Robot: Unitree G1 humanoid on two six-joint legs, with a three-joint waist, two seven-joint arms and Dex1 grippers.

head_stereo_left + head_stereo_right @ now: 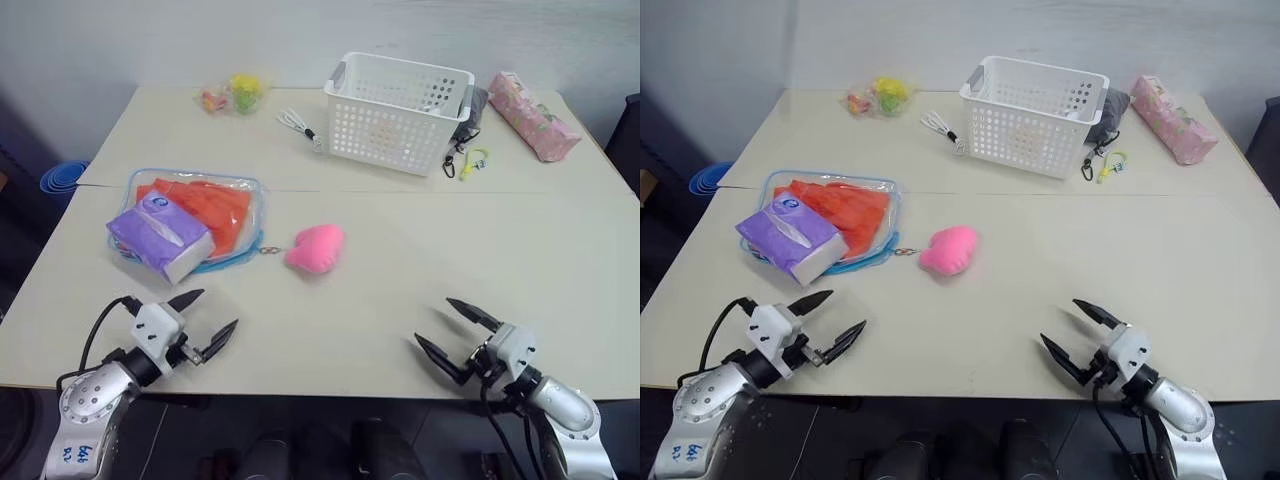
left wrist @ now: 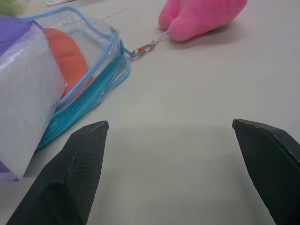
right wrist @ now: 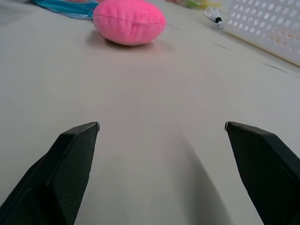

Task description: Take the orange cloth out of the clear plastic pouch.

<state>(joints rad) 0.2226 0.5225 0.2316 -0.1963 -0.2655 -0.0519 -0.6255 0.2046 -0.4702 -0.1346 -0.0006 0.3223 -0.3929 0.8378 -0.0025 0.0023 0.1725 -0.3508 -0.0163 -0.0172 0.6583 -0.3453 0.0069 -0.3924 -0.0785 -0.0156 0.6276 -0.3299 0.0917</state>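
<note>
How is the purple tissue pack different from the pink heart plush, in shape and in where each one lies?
The purple tissue pack is a boxy block in a plastic wrap; the pink heart plush is rounded and soft. The tissue pack lies on top of the clear plastic pouch, covering part of the orange cloth; the plush lies on the bare table, joined to the pouch by a small clip. Both are untouched by the grippers.

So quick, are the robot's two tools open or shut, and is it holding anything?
Left tool: open, holding nothing, near the clear plastic pouch.
Right tool: open, holding nothing, over the bare table.
</note>
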